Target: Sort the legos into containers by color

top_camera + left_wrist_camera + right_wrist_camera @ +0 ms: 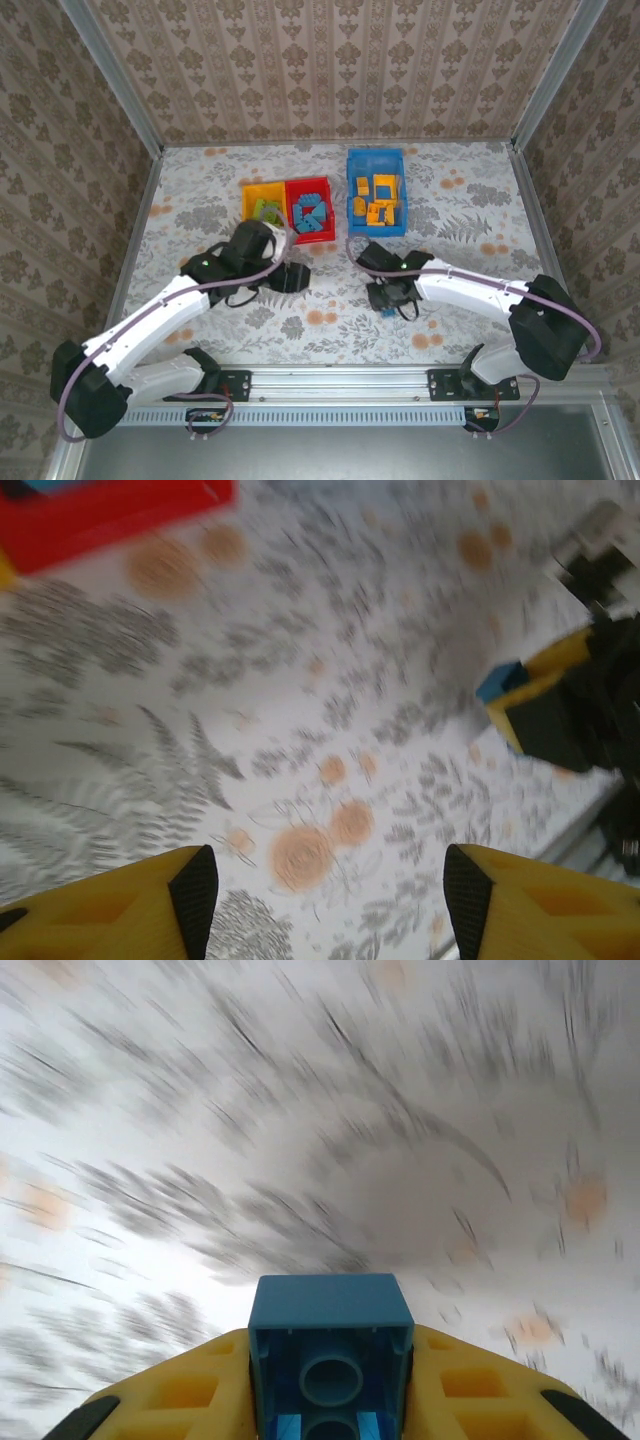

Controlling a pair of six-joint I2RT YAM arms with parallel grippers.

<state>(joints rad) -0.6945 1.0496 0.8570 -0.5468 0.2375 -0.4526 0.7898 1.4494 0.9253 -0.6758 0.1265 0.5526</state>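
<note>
Scanning left to right, we find our left gripper [330, 885] spread empty, while the right wrist view settles what the top view leaves tiny: our right gripper [330, 1400] pinching a blue lego [330, 1340] near the blue bin [375, 152].

**Top external:** you look down from above and behind the arm bases, far enough back to take in the whole counter [200, 190].

**Left wrist:** low and blurred, you face past the left end effector [320, 895] toward the right end effector [525, 695] and the red bin [110, 515]. The top view shares both.

**Right wrist:** nearest and blurred, with the blue brick [330, 1310] close before the lens.
</note>
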